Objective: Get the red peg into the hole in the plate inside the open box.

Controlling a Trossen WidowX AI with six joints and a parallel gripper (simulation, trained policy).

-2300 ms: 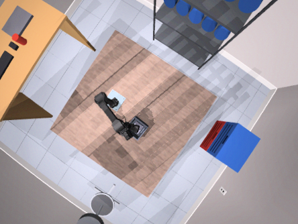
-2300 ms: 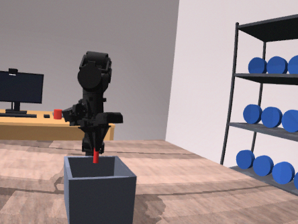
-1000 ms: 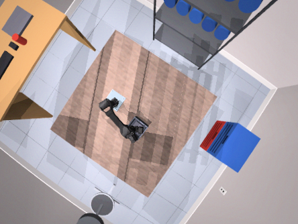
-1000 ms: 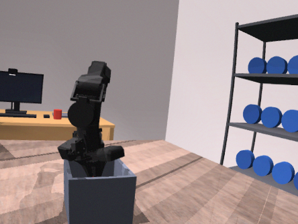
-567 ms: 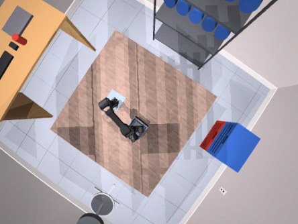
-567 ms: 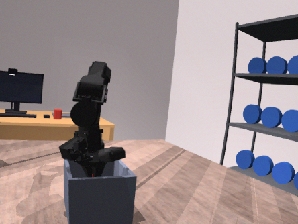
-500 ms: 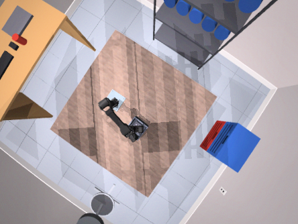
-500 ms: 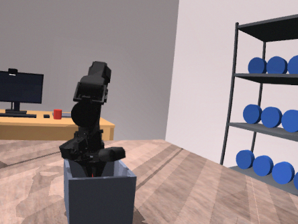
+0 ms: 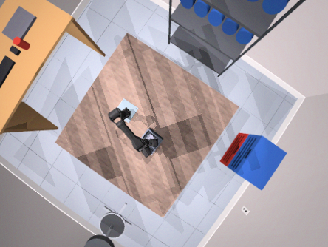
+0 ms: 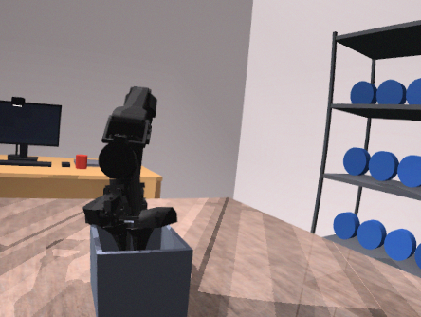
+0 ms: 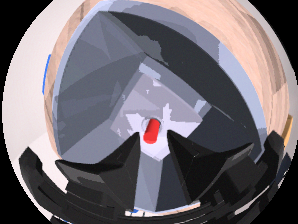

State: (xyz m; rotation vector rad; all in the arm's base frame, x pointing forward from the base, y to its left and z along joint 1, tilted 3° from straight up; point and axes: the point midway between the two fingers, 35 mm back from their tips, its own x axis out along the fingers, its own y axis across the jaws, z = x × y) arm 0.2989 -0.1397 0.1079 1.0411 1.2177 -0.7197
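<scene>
An office-like workroom, judging by the desk (image 9: 48,48) with a monitor (image 10: 33,123) and the storage shelving (image 9: 169,26) (image 10: 327,138)

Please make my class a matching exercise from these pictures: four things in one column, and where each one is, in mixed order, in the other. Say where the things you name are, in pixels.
Things
1. red peg (image 11: 151,131)
2. red mug (image 9: 21,43) (image 10: 82,161)
3. blue cylinders (image 9: 216,17) (image 10: 356,161)
4. pincer (image 10: 136,239) (image 11: 153,134)

Places
A. on the shelves of the dark rack (image 9: 169,22) (image 10: 328,133)
B. inside the box (image 9: 161,140) (image 10: 142,285) (image 11: 85,95), at the plate's hole
C. on the wooden desk (image 9: 48,22) (image 10: 142,182)
D. reaching down into the box, fingers parted

Pairs: 1-B, 2-C, 3-A, 4-D
</scene>
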